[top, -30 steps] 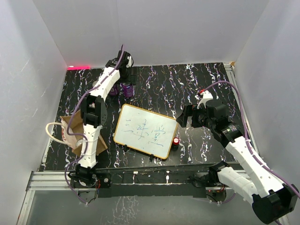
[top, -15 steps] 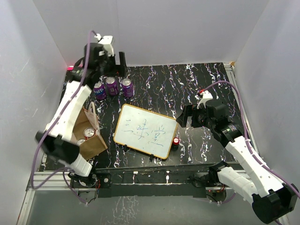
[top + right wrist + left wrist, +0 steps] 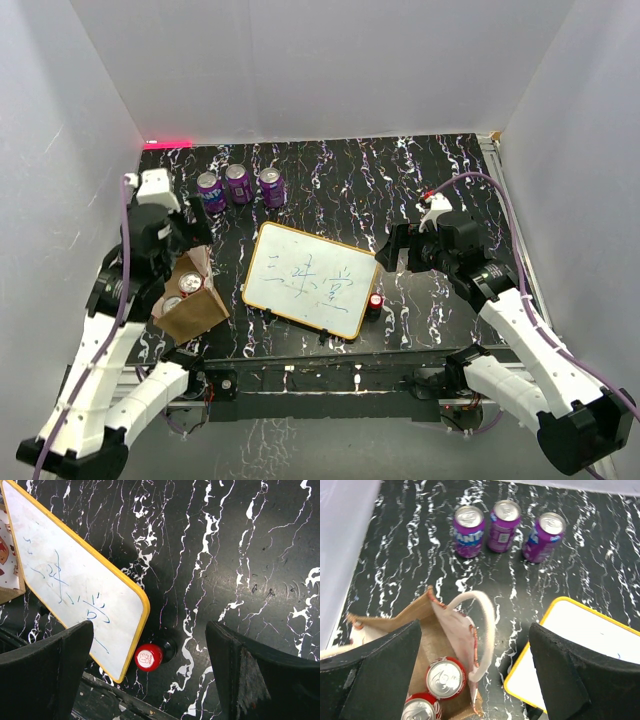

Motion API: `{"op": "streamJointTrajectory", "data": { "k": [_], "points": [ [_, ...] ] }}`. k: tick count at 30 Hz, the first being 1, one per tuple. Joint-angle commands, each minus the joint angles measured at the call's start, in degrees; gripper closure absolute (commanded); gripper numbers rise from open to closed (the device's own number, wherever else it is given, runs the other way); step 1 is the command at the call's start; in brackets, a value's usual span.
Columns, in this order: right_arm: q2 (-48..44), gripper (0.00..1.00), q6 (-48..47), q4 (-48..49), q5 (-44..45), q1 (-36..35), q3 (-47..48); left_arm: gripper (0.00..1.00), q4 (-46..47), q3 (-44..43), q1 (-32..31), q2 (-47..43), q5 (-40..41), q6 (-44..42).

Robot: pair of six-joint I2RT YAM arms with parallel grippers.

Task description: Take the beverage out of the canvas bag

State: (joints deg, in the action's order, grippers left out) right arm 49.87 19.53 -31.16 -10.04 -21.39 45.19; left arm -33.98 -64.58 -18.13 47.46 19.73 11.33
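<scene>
Marbled table (image 3: 400, 180) bears canvas bag (image 3: 437, 640) under spread left hand (image 3: 475, 630), right hand (image 3: 150, 635) spread too.

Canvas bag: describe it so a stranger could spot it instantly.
On the black marbled table, look left of the yellow-framed whiteboard. The canvas bag is the open tan box with pale loop handles. It alone holds red cans; the purple cans stand loose farther back.

The left arm (image 3: 95, 350) and right arm (image 3: 520, 325) share white shells, black joints, purple cables (image 3: 505, 195).
</scene>
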Motion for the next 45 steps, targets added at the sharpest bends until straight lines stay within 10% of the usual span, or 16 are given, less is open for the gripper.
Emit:
{"op": "streamJointTrajectory", "data": {
  "k": [1,17,30,38,45],
  "points": [
    [0.4,0.02,-0.4,2.4,-0.2,-0.4,0.7,0.14,-1.2,4.3,0.0,-5.2,9.9,5.3],
    [1.3,0.02,-0.5,1.9,-0.1,-0.4,0.8,0.09,-14.9,9.5,0.1,-3.1,19.7,30.1],
    [2.1,0.02,-0.5,2.2,-0.4,-0.3,0.7,0.08,-4.3,0.5,3.1,2.7,25.0,14.5],
    [1.7,0.02,-0.6,1.8,-0.1,-0.4,0.8,0.1,0.6,2.1,21.6,9.6,2.4,15.3],
    [2.1,0.02,-0.4,2.0,0.0,-0.4,0.7,0.12,-5.0,10.3,23.0,6.4,-2.5,25.8]
  ]
}}
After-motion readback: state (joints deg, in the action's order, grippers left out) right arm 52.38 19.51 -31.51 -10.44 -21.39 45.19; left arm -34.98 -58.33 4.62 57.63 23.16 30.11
